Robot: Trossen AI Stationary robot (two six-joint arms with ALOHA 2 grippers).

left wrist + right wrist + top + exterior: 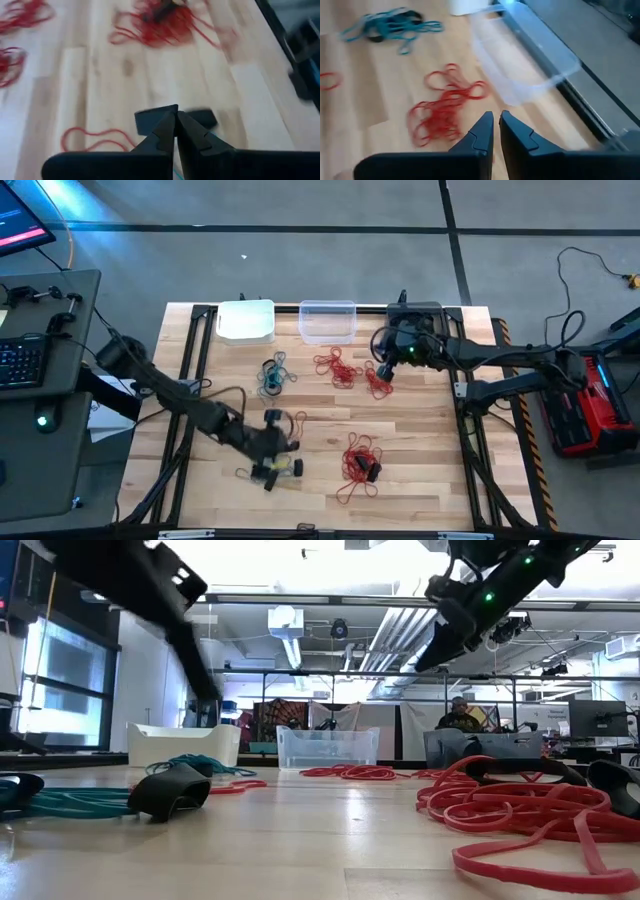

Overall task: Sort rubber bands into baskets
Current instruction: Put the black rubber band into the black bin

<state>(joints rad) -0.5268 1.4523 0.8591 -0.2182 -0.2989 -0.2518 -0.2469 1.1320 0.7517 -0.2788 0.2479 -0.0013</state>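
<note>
Red rubber bands (520,815) lie nearest the low camera, a loose heap on the wooden surface (420,450), with a teal bunch (70,802) and a dark loop to the other side. Seen from above: one teal bunch (272,375) sits near the white basket (246,321); red bunches lie near the clear basket (328,320) and toward the front edge (358,462); a dark grey basket (425,315) stands mostly under the right arm.

Left pincer (272,463): raised over the front of the surface, fingers pressed together, apparently with nothing between them, though a sliver of teal at the frame edge leaves this unsure. Right pincer (496,131): raised near the clear basket, fingers nearly touching, seemingly empty; a red bunch (445,112) lies just ahead.

Method, as a judgement: open fully before descending, set the fingers astride a dense part of one single-colour bunch, close at surface level, lift straight so trailing loops come free, then release well inside the rim.

Not resolved: whether any basket yet holds bands; which colour belongs in which basket; what the small yellowish object beside the left pincer is; the number of bands in each heap.
</note>
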